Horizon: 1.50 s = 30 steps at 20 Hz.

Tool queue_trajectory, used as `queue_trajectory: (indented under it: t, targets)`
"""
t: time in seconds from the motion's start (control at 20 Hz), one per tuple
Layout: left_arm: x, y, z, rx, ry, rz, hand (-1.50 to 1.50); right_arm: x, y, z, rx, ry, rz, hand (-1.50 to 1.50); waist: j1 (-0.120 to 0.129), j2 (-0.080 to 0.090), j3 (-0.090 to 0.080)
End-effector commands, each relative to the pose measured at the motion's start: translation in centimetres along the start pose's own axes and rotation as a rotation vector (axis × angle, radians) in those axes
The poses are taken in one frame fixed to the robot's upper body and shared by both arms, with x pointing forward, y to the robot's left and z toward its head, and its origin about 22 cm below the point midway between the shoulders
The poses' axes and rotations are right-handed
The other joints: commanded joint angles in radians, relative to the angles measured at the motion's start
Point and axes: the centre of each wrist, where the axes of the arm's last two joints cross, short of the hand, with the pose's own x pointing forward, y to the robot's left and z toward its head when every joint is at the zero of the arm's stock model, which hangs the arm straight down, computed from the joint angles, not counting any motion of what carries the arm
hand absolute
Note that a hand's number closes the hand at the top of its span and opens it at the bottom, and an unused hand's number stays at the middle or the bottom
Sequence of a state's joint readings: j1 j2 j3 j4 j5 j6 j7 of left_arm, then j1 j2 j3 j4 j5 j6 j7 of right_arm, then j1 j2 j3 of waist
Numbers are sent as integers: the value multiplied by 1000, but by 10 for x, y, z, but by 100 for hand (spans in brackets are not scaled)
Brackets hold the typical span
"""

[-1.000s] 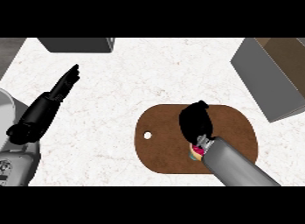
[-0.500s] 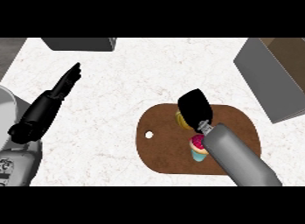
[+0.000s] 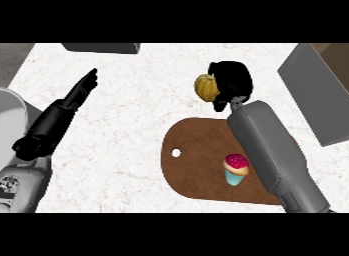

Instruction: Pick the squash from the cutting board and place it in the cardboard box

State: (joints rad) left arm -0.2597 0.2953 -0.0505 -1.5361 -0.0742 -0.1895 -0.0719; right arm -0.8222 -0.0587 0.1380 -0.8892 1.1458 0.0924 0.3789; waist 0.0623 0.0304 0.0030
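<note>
Moved since 0.5 s ago: squash [image 3: 204, 87] has been lifted off the cutting board [image 3: 199, 172] and is now carried above bare counter [image 3: 140, 125], beyond the board's far edge.
Cardboard box [image 3: 321, 95]: stands well to the right; its near grey wall must be cleared before lowering.
Right hand [image 3: 231, 82]: fingers are curled round the squash, which shows at their left.
Left hand [image 3: 79, 92]: fingers are held straight, resting at the left.
Cupcake [image 3: 236, 168]: left on the board.
Open room: counter between hand and box appears free for a rightward sweep.
</note>
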Motion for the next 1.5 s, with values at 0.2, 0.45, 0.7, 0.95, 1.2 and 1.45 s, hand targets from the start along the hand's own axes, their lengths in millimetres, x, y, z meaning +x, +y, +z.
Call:
queue_trajectory:
  t: [0.2, 0.45, 0.7, 0.95, 1.2, 1.45]
  targets:
    - [-4, 8, 1, 5, 19, 2, 0, 14, -71, -37, -273, -3, 29, 150, -4, -13, -3]
    - [-5, 5, 10, -13, 34, 6, 0, 3, -92, -42, -423, 162, -95, 150, -25, -23, -3]
    - [-2, 5, -2, 29, 34, 8, 0, -17, -120, -46, -578, 362, -225, 150, -40, -22, -3]
    - [-7, -11, 4, 12, 35, 2, 0, -56, -139, -50, -654, 487, -252, 150, -42, -24, -3]
    - [-13, -3, 4, 36, 31, -17, 0, -116, -143, -50, -655, 569, -254, 150, -45, -22, -3]
    - [-12, 0, 7, 16, 32, -3, 0, -177, -148, -42, -471, 626, -156, 150, -45, -22, -3]
